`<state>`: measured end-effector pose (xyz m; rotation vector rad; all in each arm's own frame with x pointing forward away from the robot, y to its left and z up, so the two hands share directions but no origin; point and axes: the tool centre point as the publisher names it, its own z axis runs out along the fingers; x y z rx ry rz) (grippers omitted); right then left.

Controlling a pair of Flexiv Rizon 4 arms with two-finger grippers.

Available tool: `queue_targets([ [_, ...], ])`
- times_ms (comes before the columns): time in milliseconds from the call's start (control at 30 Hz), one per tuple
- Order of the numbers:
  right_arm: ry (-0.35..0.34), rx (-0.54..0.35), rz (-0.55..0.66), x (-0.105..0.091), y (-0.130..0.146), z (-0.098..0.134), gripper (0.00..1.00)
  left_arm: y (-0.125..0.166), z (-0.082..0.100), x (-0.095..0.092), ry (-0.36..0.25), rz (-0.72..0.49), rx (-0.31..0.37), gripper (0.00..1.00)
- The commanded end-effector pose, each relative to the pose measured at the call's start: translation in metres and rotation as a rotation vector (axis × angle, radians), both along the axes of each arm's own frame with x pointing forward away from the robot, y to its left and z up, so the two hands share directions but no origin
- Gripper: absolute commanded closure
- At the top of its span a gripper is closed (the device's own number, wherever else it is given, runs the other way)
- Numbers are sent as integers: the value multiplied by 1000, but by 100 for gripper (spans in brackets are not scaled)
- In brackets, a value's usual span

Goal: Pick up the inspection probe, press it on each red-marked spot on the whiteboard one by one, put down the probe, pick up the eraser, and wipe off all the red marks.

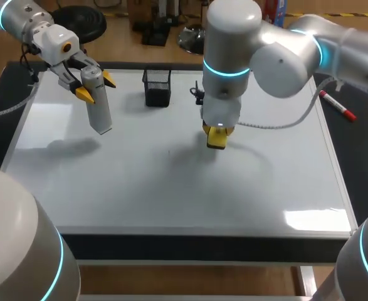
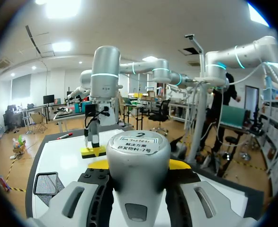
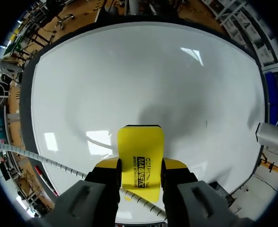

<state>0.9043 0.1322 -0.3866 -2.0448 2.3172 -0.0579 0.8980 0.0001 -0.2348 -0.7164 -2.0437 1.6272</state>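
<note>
Whiteboard (image 1: 171, 188) shows no red marks, so wiping looks about done, but the probe (image 1: 98, 106) isn't put down. It hangs tilted over the far left, clamped in the left gripper (image 1: 96, 87). Mesh holder (image 1: 157, 86) at far edge looks empty. Right gripper (image 3: 140, 166) pinches the eraser (image 1: 217, 139) mid-board.

**Bright overhead light, glare on the board**

The whiteboard (image 1: 171, 188) is brightly lit from above. A glare patch sits at its near right corner. Soft grey shadows lie on it below the probe (image 1: 98, 103) and around the eraser (image 1: 216, 138). The right wrist view shows further glare streaks on it.
</note>
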Motion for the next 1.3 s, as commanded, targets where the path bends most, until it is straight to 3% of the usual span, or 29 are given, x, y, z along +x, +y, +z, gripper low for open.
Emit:
queue_targets([
  [33, 21, -40, 21, 32, 9, -3, 100, -1, 2, -1, -2, 2, 2, 100],
  [200, 21, -95, 42, 61, 9, -8, 100, -1, 2, -1, -2, 2, 2, 100],
  [633, 32, -129, 57, 115, 10, -14, 100, -1, 2, -1, -2, 2, 2, 100],
  [933, 40, -141, 70, 140, 18, -19, 100, -1, 2, -1, -2, 2, 2, 100],
  [1300, 45, -147, 88, 155, 27, -23, 100, -1, 2, -1, -2, 2, 2, 100],
])
